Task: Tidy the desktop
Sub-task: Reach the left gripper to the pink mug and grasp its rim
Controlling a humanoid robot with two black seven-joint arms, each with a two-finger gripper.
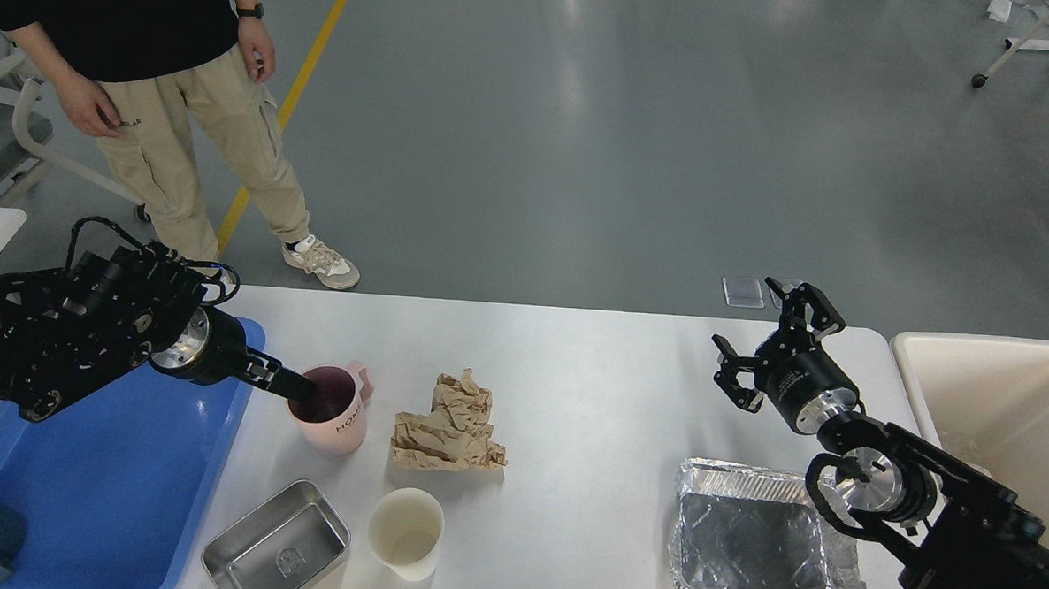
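Head view: left gripper [301, 389] angled down into pink mug [332, 407] on desktop [591, 395], finger gap cannot be told; right gripper [770, 345] raised, fingers spread.

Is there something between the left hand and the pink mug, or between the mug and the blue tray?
Nothing visible blocks either. The left hand is already at the near-left rim of the pink mug, with its tip over the opening. The blue tray lies directly left of the mug, with only bare desktop between them.
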